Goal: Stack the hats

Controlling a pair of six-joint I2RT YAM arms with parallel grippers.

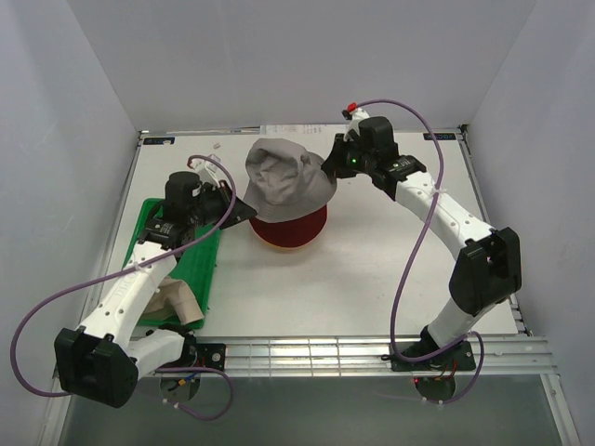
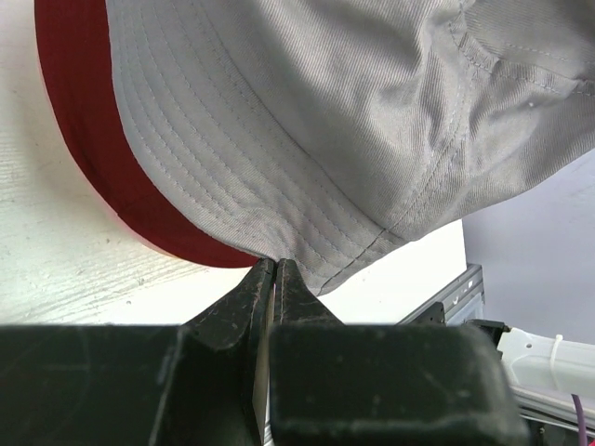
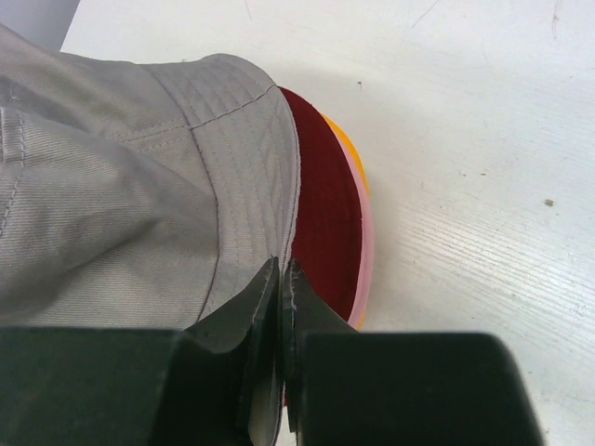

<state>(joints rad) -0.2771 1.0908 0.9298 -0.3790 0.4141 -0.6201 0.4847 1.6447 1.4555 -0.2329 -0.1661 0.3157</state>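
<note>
On white table, grey hat, pale walls

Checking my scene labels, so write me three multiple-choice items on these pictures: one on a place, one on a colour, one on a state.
1. Where does the beige hat lie?
A) on the stack
B) at the near end of the tray
C) at the far right corner

2. What colour is the hat right under the grey hat?
A) pink
B) dark red
C) yellow-orange

3. How do the left gripper and right gripper stand?
A) both open
B) only the left shut
C) both shut on the grey hat's brim

Key:
1 B, the top view shows it at the tray's near end.
2 B, the dark red hat shows just below the grey brim.
3 C, each wrist view shows a closed gripper pinching the brim.
</note>
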